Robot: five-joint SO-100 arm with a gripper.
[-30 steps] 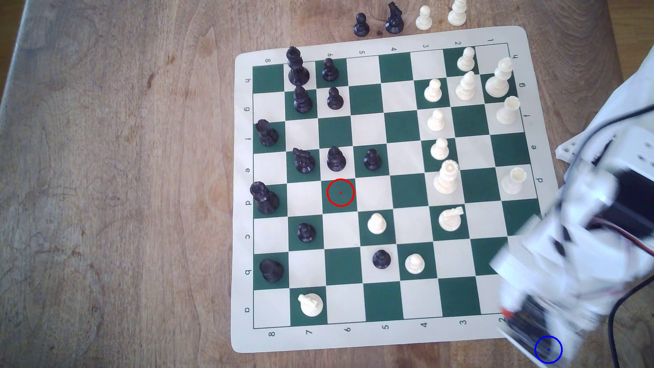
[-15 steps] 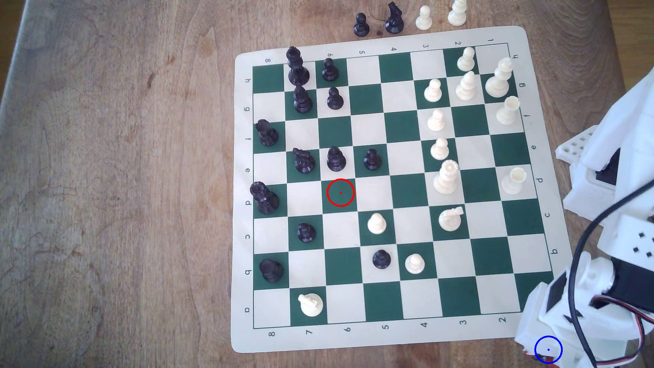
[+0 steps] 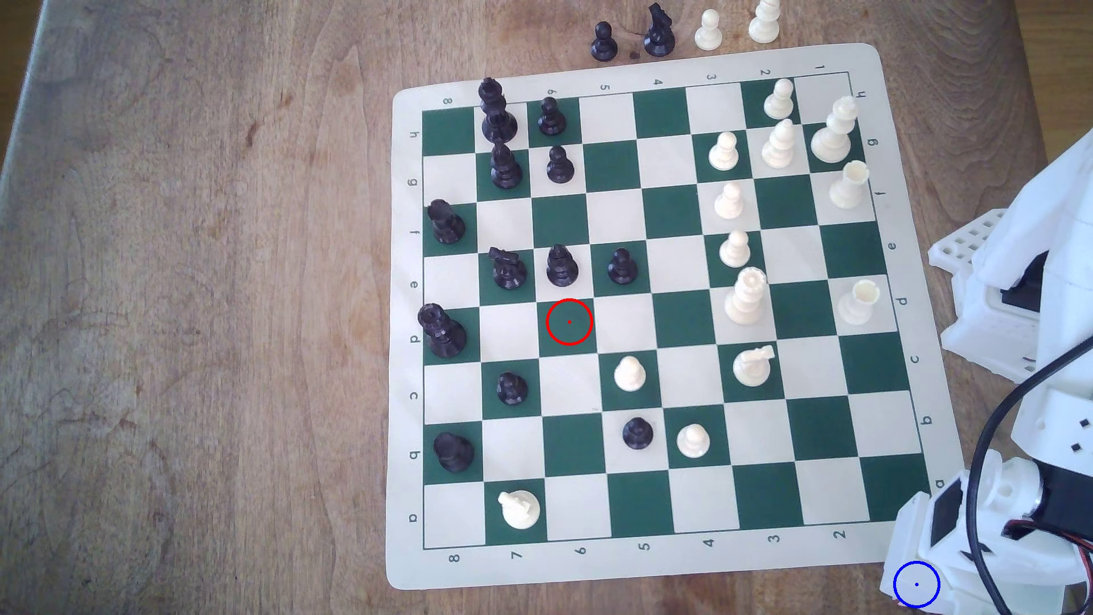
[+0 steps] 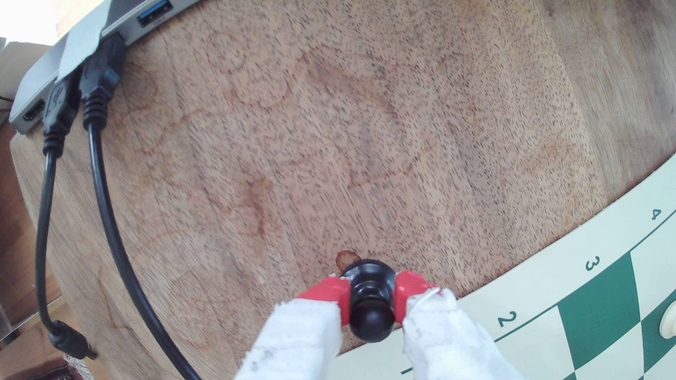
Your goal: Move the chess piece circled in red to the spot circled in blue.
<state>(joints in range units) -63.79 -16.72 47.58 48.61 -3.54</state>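
1. Where the wrist view looks down past its own fingers, the gripper (image 4: 371, 292) with red-tipped, white-wrapped fingers (image 4: 325, 296) is closed on the small black plastic pawn with a round ball head (image 4: 369, 303), pinching it at the narrow neck, one red tip on each side.
2. Beneath the pawn's flared base lies bare brown wooden table (image 4: 329, 146), just off the cream border of the green-and-cream chess mat (image 4: 548, 329) (whether the base touches the wood cannot be told).
3. Farther out on the wood, two black cables (image 4: 102, 204) run to a grey hub (image 4: 33, 91) at the table's edge.
4. Seen from the exterior view, the white arm (image 3: 1005, 520) covers the lower corner at the exterior view's right, and the thin blue drawn ring with a centre dot (image 3: 917, 584) falls over the arm's white housing, just off the mat's corner.
5. On the board, the red drawn ring (image 3: 569, 321) encloses a green square with no piece on it.
6. Black pieces stand mostly toward the exterior view's left of the board, cream-white pieces toward its right.
7. Beyond the far edge of the mat, two black pieces (image 3: 603, 41) and two cream pieces (image 3: 708, 29) stand on the wood.
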